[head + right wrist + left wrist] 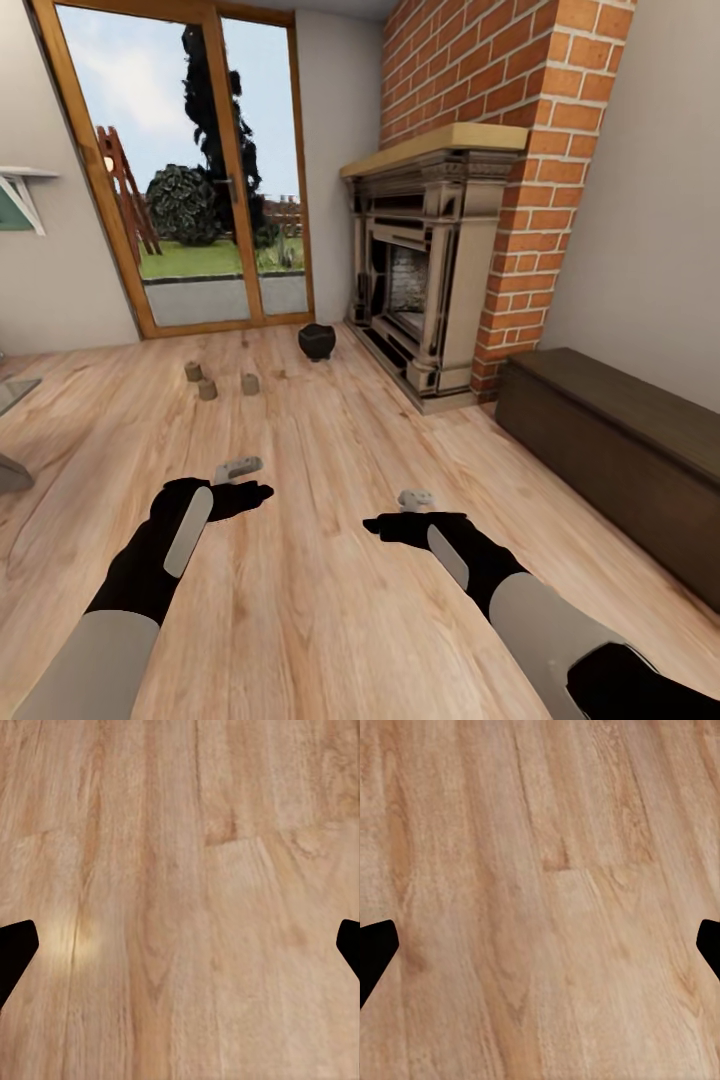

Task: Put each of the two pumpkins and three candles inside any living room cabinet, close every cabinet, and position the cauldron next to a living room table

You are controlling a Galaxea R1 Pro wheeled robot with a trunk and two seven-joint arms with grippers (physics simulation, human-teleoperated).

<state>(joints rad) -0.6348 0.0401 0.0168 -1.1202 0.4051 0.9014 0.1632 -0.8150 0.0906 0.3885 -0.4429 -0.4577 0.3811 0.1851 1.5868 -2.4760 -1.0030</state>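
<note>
With both tools, left (243, 478) and right (408, 510), hanging open and empty, the candles (208, 381) and cauldron (317, 341) are sitting on the floor near the fireplace (415, 290), awaiting the closed cabinet (620, 440).

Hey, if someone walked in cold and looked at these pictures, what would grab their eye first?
Probably the red brick chimney with its ornate fireplace on the far right, and the glass patio door beside it. On the wooden floor, three candles cluster near a black cauldron by the hearth. The long dark cabinet runs along the right wall, its front shut.
</note>
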